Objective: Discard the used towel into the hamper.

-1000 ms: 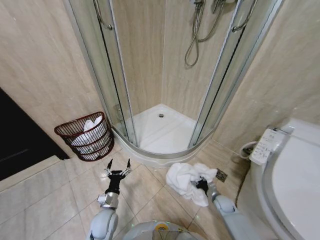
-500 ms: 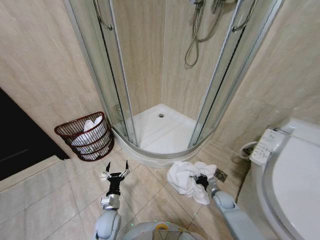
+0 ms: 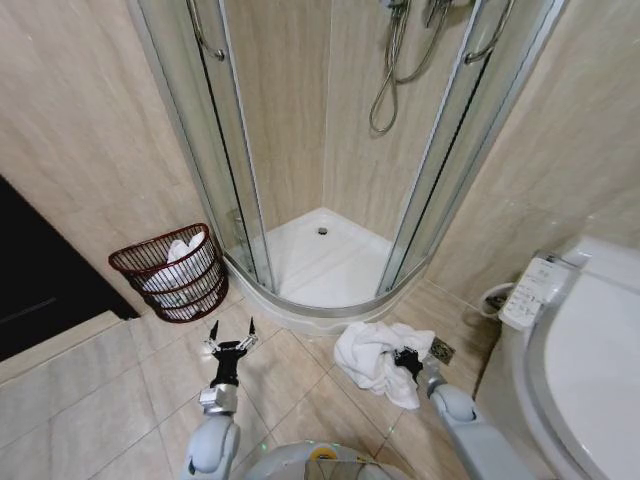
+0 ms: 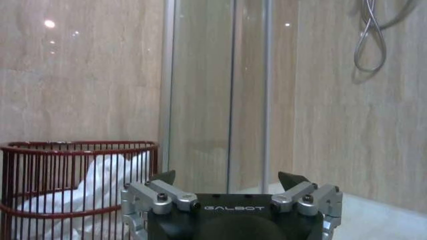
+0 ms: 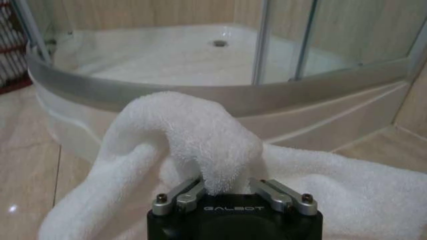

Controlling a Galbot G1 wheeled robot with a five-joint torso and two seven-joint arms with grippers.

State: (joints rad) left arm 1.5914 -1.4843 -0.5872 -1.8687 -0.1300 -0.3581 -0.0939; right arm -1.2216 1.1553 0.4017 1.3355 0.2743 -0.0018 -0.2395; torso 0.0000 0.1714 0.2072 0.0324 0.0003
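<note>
At the left of the head view, the hamper (image 3: pixel 170 271) stood against the wall, already holding white cloth. At lower centre, the left gripper (image 3: pixel 231 333) hovered over the floor tiles with its 2 fingers spread and nothing between them. Right of centre, the towel (image 3: pixel 373 358) lay bunched on the floor before the shower tray (image 3: pixel 320 262), a fold of it pinched in the right gripper (image 5: pixel 225 191). With only 1 fold held, the towel could probably slip free or drag when lifted.
</note>
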